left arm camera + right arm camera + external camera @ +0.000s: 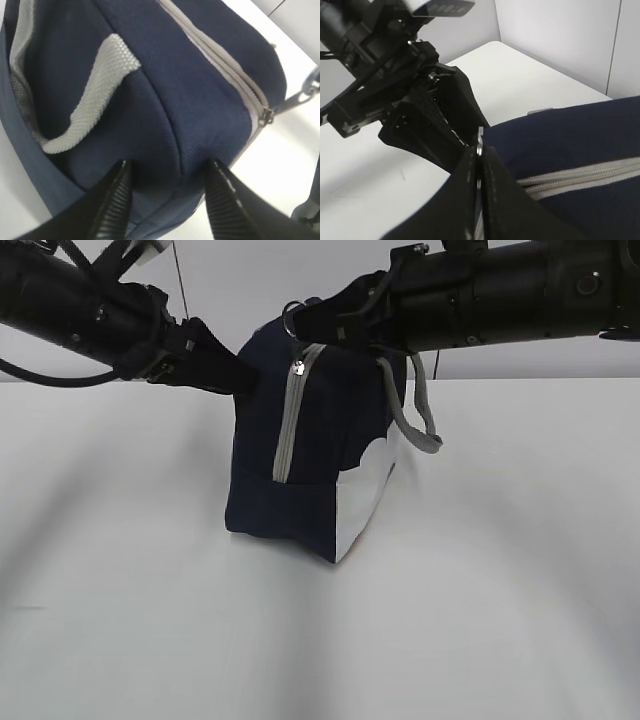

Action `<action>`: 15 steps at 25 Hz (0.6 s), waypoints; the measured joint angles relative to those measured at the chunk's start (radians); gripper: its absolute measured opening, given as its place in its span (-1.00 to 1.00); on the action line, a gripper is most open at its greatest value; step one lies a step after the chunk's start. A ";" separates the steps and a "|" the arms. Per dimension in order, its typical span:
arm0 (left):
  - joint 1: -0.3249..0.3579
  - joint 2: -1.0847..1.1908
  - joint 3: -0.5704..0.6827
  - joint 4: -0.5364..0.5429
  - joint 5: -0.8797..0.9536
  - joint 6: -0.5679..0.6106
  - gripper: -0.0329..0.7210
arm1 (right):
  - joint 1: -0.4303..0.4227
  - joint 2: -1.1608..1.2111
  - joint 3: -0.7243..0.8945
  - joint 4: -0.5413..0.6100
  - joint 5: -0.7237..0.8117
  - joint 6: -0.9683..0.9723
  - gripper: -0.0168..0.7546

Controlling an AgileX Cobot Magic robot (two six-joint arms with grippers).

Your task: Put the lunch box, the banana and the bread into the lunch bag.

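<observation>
The navy lunch bag [310,470] stands upright on the white table, its grey zipper [287,430] closed. My left gripper [238,375] is closing on the bag's upper left end; in the left wrist view the fingers [115,205] straddle a bulge of the bag's fabric [190,90]. My right gripper [300,320] is shut on the metal ring pull [291,318] at the bag's top; the ring [480,137] shows edge-on between the closed jaws of my right gripper [480,150]. The lunch box, banana and bread are out of view.
A grey strap handle [420,410] hangs off the bag's right side. The white table [500,620] spreads around the bag. A pale wall stands behind. The left arm [395,75] sits close in front of the right gripper.
</observation>
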 joint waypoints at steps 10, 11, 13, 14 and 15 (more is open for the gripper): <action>-0.027 0.016 0.000 -0.014 0.002 0.000 -0.70 | 0.000 0.000 0.000 0.000 0.000 0.000 -0.94; -0.031 0.016 0.000 -0.014 0.002 0.000 -0.74 | 0.000 0.000 0.000 0.000 0.000 0.000 -0.94; -0.038 0.016 0.000 -0.014 0.002 0.000 -0.81 | 0.000 0.000 0.000 0.007 0.013 0.000 -0.94; -0.037 0.016 0.000 -0.014 0.004 0.000 -0.84 | 0.000 0.000 0.000 0.012 0.020 0.000 -0.94; -0.037 0.016 0.000 -0.014 0.008 0.000 -0.87 | 0.000 0.000 0.000 0.018 0.028 0.000 -0.94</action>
